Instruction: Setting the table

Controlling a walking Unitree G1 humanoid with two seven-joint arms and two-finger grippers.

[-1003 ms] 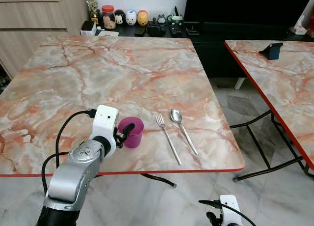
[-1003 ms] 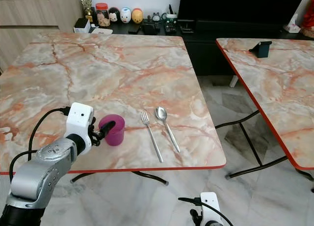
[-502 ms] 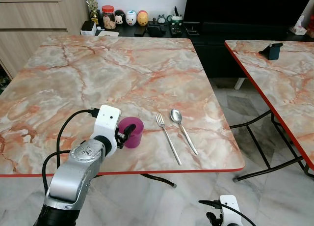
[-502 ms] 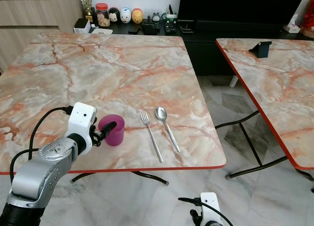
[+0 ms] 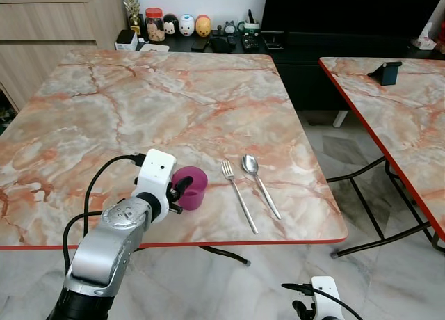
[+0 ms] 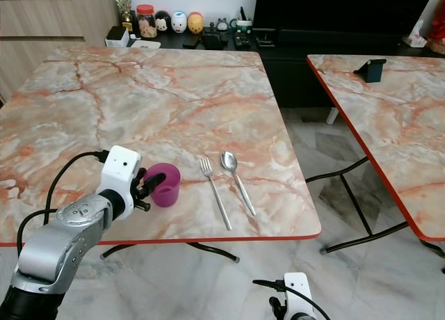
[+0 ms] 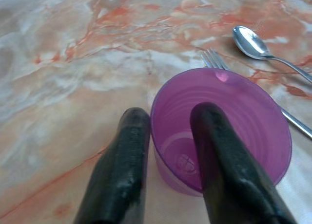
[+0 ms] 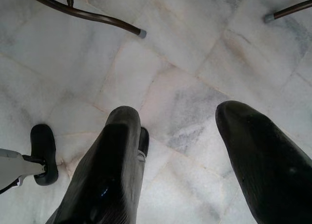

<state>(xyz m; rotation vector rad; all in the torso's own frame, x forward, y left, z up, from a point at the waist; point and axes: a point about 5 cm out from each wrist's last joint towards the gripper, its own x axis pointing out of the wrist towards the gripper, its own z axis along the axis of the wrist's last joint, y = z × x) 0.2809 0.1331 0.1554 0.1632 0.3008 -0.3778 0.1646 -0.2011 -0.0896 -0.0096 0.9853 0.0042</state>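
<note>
Left pincer open around purple cup's rim

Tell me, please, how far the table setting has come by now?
Done: a fork and a spoon lie side by side near the front edge of the marble table. In hand: the left gripper is open around the purple cup's rim, one finger inside and one outside, with the cup standing left of the fork. Left: moving the gripper clear of the cup. The right gripper hangs idle over the floor.
</note>
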